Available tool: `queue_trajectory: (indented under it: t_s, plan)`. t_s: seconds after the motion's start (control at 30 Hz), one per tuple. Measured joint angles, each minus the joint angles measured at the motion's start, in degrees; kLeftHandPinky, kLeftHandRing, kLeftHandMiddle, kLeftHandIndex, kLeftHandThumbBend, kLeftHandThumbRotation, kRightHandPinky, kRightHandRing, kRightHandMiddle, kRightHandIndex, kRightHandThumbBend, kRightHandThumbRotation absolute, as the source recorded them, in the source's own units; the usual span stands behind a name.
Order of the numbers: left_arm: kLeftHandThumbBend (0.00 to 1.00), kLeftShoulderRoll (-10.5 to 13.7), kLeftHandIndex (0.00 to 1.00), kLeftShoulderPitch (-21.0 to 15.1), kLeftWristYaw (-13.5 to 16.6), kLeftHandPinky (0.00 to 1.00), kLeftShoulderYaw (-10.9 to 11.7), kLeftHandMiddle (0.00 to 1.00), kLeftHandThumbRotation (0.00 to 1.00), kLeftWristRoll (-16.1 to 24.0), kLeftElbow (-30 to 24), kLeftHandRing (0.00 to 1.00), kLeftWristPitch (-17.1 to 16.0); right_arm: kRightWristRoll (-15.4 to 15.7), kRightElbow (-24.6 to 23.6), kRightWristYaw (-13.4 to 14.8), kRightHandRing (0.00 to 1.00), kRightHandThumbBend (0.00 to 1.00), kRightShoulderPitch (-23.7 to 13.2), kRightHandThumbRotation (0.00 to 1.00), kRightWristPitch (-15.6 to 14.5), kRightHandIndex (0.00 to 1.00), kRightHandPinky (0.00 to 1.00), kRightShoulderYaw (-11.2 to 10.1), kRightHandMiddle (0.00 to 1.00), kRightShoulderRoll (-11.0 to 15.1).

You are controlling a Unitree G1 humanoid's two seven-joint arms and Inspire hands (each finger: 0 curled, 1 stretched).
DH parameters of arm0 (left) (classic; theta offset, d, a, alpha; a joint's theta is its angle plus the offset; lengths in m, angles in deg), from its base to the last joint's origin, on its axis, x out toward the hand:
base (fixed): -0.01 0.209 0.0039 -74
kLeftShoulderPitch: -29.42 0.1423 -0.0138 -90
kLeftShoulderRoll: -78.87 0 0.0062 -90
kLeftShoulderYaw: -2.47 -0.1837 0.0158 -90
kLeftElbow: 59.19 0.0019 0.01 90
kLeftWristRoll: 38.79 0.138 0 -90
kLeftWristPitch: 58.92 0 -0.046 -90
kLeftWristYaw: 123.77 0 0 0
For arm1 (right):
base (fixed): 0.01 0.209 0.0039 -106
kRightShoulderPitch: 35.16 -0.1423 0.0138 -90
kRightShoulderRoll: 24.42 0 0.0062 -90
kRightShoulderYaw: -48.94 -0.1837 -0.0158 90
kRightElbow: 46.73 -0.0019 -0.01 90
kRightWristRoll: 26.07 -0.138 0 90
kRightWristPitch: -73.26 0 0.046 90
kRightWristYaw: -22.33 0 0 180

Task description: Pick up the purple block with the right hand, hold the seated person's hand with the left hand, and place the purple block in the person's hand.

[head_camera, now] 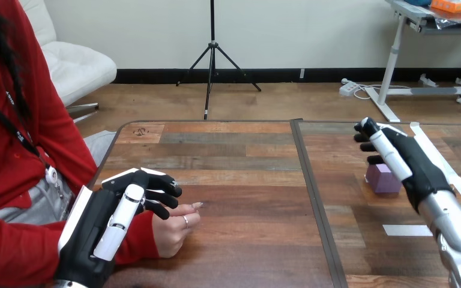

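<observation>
The purple block (382, 179) rests on the tabletop (246, 180) near its right edge, with the right robot hand (405, 159) directly over it, fingers relaxed and gripping nothing. Near the left edge, the left robot hand (105, 225) lies over the person's hand (174, 231), which rests on the tabletop. Whether it grips that hand cannot be determined.

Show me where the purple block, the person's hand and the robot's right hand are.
purple block (381, 180): head view, on its front face.
person's hand (169, 233): head view, on the middle of the hand.
right hand (419, 159): head view, on the black part of the hand.
</observation>
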Motion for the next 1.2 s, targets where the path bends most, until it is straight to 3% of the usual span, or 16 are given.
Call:
queue_trajectory:
  t_s: [0.37, 0.77, 1.2]
  plan:
    - [0.31, 0.00, 0.53, 0.00, 0.00, 0.45, 0.00, 0.57, 0.95, 0.02, 0.09, 0.54, 0.00, 3.70, 7.04, 1.27, 0.83, 0.70, -5.85, 1.00, -0.67, 0.83, 0.81, 1.03, 0.83, 1.69]
    - [0.30, 0.00, 0.52, 0.00, 0.00, 0.44, -0.01, 0.56, 0.95, 0.03, 0.23, 0.53, -0.08, 8.74, 14.05, 3.25, 0.86, 0.78, -12.01, 1.00, -2.15, 0.84, 0.86, 3.48, 0.84, 2.87]
    - [0.33, 0.01, 0.51, -0.01, 0.04, 0.43, 0.03, 0.56, 0.94, 0.12, 0.27, 0.53, -0.45, 14.07, 19.92, 4.01, 0.84, 0.75, -17.70, 1.00, -5.32, 0.83, 0.76, 7.20, 0.85, 3.99]
